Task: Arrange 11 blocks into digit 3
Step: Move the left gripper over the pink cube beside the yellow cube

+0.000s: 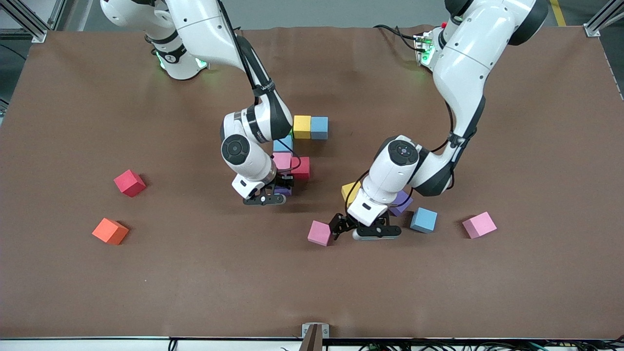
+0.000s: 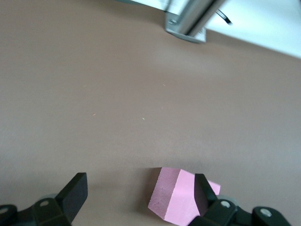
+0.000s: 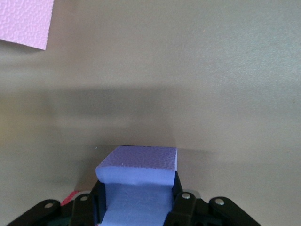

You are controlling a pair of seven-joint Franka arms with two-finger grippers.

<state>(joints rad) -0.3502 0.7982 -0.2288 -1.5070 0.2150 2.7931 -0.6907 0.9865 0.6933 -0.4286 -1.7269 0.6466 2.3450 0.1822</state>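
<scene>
A partial figure stands mid-table: yellow cube [image 1: 302,126], light blue cube [image 1: 319,127], another light blue cube [image 1: 283,145], pink cube [image 1: 282,160] and red cube [image 1: 302,168]. A green sliver [image 1: 291,131] shows by the right arm. My right gripper [image 1: 279,189] [image 3: 136,188] is shut on a purple cube [image 1: 284,191] [image 3: 136,162], low beside the figure's pink cube. My left gripper [image 1: 342,225] [image 2: 141,195] is open, well above the table. A loose pink cube [image 1: 320,233] [image 2: 176,197] lies on the table below it.
Loose cubes lie near the left arm: yellow [image 1: 350,191], purple [image 1: 400,202], light blue [image 1: 423,220], pink [image 1: 479,224]. Toward the right arm's end lie a red cube [image 1: 129,183] and the orange cube [image 1: 110,231]. A metal bracket [image 1: 315,331] sits at the table edge.
</scene>
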